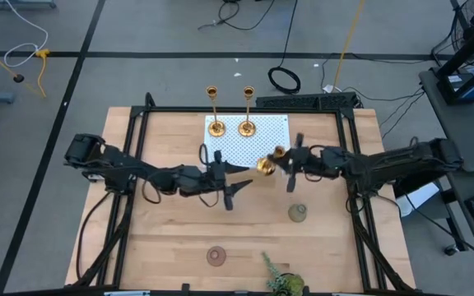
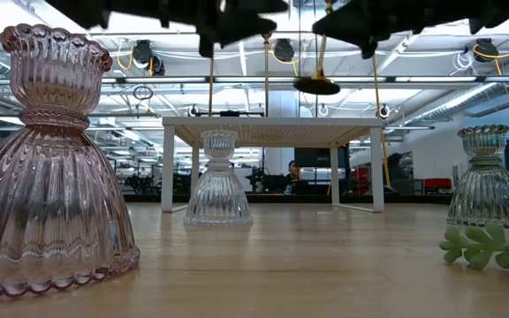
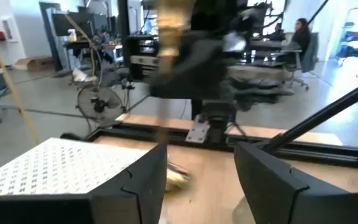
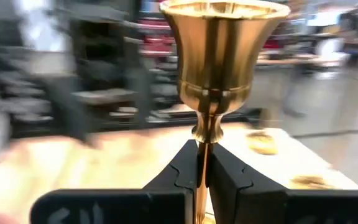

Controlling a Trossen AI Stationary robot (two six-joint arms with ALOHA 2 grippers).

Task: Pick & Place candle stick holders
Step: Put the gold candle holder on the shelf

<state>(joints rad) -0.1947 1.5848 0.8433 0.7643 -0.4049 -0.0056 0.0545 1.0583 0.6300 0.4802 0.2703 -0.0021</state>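
Two gold candle stick holders (image 1: pixel 215 123) (image 1: pixel 247 123) stand upright on their round bases on the white perforated stand (image 1: pixel 270 136). A third gold one (image 1: pixel 267 164) hangs over the stand's near edge, with my right gripper (image 1: pixel 280 162) shut on it; its cup top (image 4: pixel 219 56) fills the right wrist view. My left gripper (image 1: pixel 239 178) stands open just to its left, nothing between its fingers (image 3: pixel 145 186). A pink glass holder (image 1: pixel 216 256) and a green glass holder (image 1: pixel 298 213) stand on the table nearer me. A clear one (image 2: pixel 219 177) stands just in front of the stand. My right gripper pinches the gold candlestick's thin stem (image 4: pixel 201 163), just below the cup, between its two fingers. The fingers come level from the table's right side and lie across the stem. The candlestick is lifted clear, about upright, cup up, its round base (image 2: pixel 316 86) hanging above the table.
A green leafy sprig (image 1: pixel 282 282) lies at the table's near edge. A black frame (image 1: pixel 245 109) runs around the table top. The stand rests on white legs (image 2: pixel 168 168). Bare wood lies between the stand and the glass holders.
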